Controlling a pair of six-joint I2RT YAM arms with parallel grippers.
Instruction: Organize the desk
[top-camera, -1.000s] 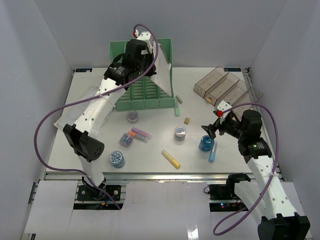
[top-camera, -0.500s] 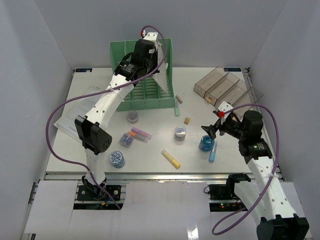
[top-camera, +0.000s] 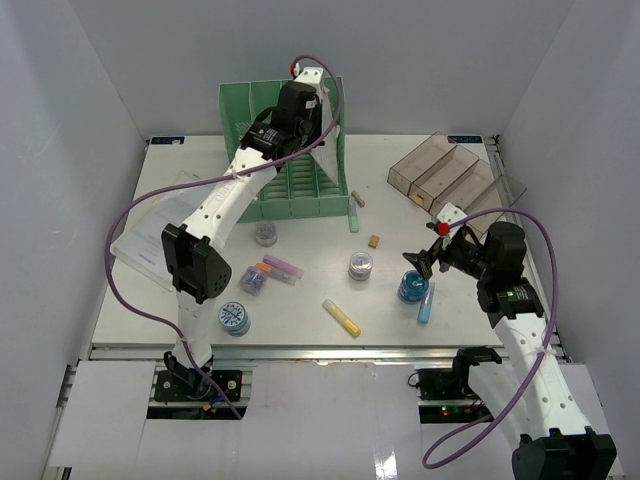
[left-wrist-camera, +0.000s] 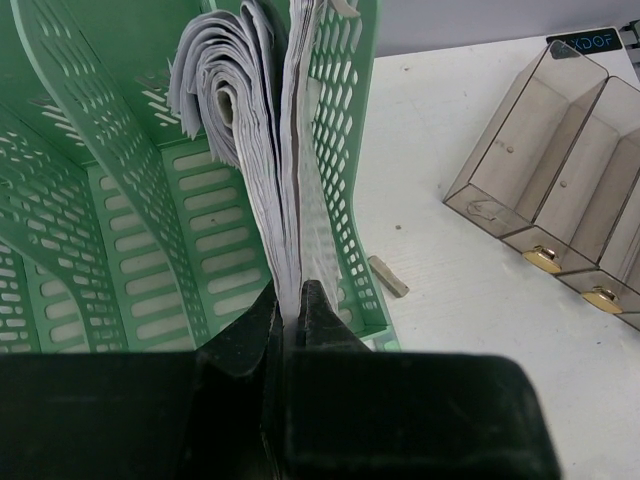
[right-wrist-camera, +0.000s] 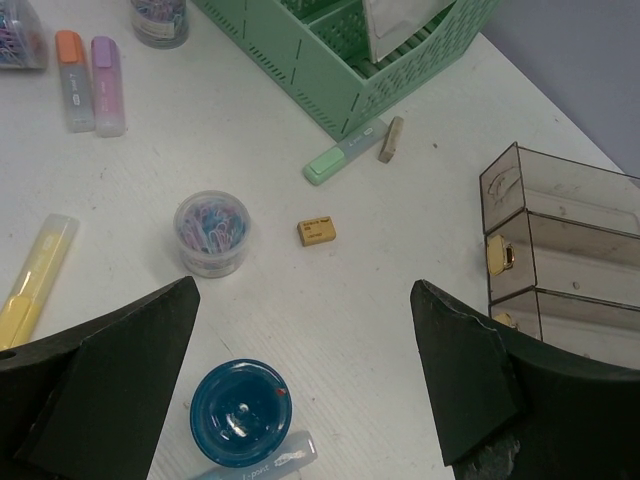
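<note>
Worktop (top-camera: 300, 305): large, flat, white, rectangular; metal rail along near edge. Spans booth between white walls, just beyond arm bases. Carries green file rack (top-camera: 290, 195) far centre, clear brown tray (top-camera: 445, 170) far right. Highlighters (top-camera: 341, 318) and small jars (top-camera: 360, 265) scattered across middle. Left fingers (left-wrist-camera: 262, 330) clenched on paper sheets (left-wrist-camera: 250, 130) standing at rack's right end. Right fingers (right-wrist-camera: 150, 340) spread wide, grasping nothing, hovering over blue jar (right-wrist-camera: 240, 410) on near right of worktop.
</note>
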